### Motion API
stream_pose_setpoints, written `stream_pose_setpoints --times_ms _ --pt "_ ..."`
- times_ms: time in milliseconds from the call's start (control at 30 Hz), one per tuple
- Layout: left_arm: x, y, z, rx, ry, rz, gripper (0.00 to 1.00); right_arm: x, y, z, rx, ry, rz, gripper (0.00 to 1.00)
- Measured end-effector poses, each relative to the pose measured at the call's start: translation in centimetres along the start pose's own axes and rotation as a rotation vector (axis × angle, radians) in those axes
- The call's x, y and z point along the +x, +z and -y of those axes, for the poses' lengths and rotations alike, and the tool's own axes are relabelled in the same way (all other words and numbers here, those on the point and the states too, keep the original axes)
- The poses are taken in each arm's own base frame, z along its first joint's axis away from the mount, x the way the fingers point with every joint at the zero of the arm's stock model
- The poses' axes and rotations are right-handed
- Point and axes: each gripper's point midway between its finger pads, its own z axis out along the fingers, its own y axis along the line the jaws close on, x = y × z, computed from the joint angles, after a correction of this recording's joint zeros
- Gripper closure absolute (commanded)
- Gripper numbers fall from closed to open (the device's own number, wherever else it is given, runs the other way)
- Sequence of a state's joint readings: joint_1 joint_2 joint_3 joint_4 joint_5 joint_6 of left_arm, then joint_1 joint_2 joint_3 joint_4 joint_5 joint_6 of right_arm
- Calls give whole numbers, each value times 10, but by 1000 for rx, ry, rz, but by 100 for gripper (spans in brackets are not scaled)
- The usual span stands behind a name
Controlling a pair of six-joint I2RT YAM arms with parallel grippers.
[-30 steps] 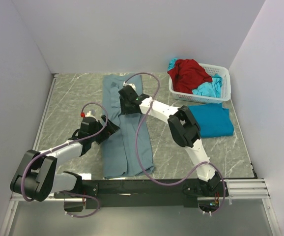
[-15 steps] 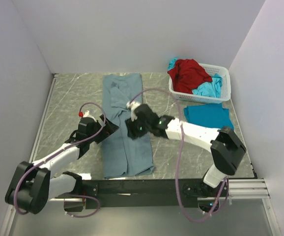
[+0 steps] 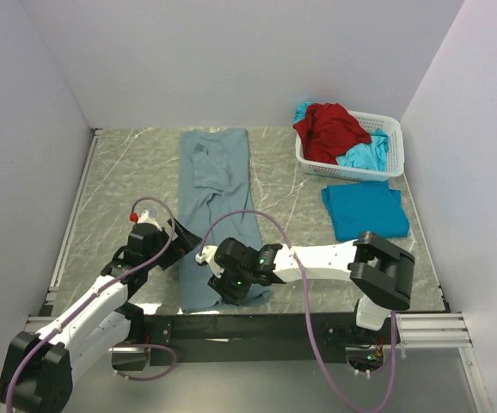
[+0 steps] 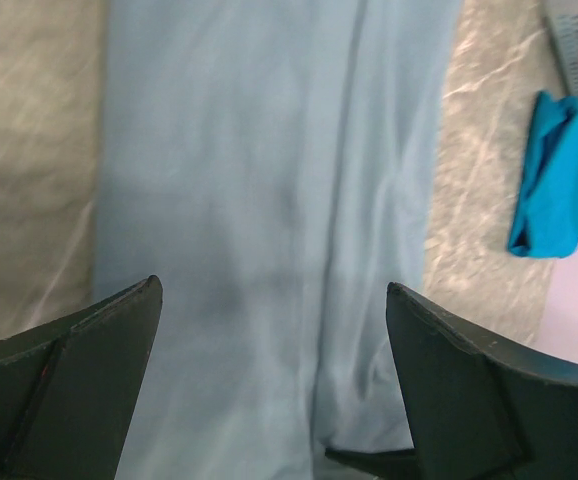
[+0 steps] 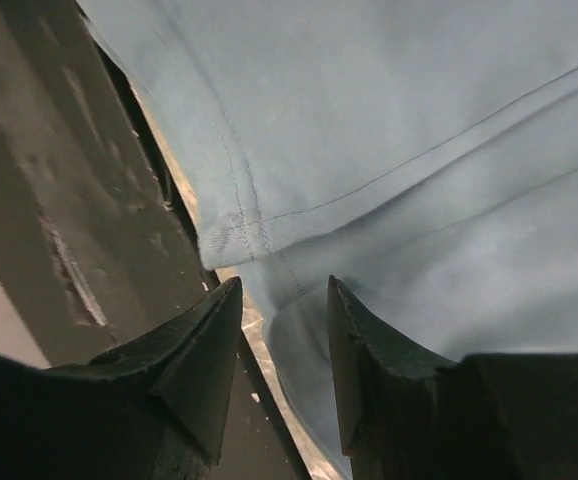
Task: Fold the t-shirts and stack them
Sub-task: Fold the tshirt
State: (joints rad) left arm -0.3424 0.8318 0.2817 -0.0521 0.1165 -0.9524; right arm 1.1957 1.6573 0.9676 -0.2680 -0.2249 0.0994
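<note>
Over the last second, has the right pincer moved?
Yes. The right pincer has come from level with the white basket down the grey-blue t-shirt to its near hem, beside the black rail.

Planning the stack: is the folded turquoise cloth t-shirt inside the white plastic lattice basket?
No, the folded turquoise t-shirt lies on the tabletop outside the white basket.

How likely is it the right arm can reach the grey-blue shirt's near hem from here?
Probably yes. The right end effector hangs just over the near hem of the grey-blue shirt, jaws apart, nothing between them and the cloth. The left end effector is off at the shirt's left edge.
</note>
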Motion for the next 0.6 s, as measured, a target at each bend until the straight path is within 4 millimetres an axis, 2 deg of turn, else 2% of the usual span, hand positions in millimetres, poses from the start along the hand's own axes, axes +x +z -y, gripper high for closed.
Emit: stream_pose_setpoints --times_ms 100,400,533,567,600 --pt "5 -4 -6 -21 -6 -14 1 10 7 0 4 -1 -36 53" --pt "9 -10 -10 -40 -10 -25 0 22 9 2 45 21 -57 53" --pt "9 -10 -11 -42 -16 -27 0 24 9 1 68 15 -57 59" --pt "9 -10 -11 -42 -16 -27 1 25 9 2 72 14 -56 66" --pt "9 -10 -11 -43 -17 -27 1 25 8 2 78 15 -56 68"
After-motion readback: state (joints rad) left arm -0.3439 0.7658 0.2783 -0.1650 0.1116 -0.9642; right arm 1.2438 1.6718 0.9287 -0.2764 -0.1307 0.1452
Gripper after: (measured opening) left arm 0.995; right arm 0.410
